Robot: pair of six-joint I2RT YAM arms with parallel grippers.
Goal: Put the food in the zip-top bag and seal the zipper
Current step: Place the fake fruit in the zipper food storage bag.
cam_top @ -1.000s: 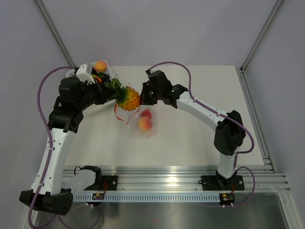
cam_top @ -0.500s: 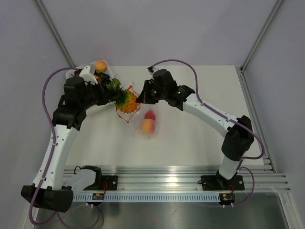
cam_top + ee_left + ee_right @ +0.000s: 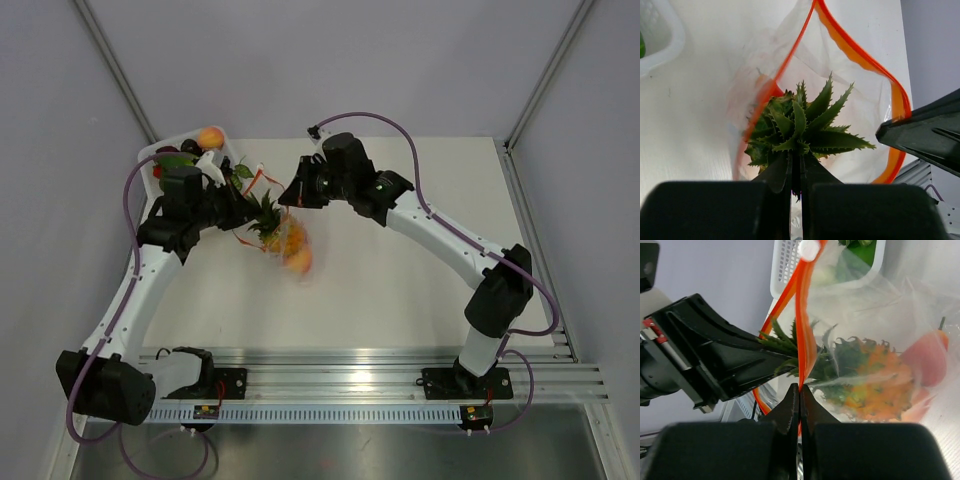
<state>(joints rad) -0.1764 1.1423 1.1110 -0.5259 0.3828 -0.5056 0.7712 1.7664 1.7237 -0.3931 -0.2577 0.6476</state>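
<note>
Left gripper (image 3: 796, 172) is closed narrowly on the leaf crown of the pineapple (image 3: 802, 125). We find the fruit directly beyond its fingertips, body first in the open mouth of the zip-top bag (image 3: 860, 95). Right gripper (image 3: 799, 390) is pinched tight on the zipper (image 3: 807, 330), and the bag hangs from that grip.

Measured against the white tray (image 3: 150, 155), bag and pineapple sit near it, on the side facing the right arm. Whether the bag touches the tray we cannot tell.

We note the pineapple is orange with a knobbly skin and dark green, toothed leaves. Its leaves stand outside the zipper line and its body lies inside.

The bag is clear and crinkled, and its red zipper is spread into a loop around the leaves. A reddish fruit (image 3: 926, 360) and a peach (image 3: 299, 261) lie deeper in the bag than the pineapple.
</note>
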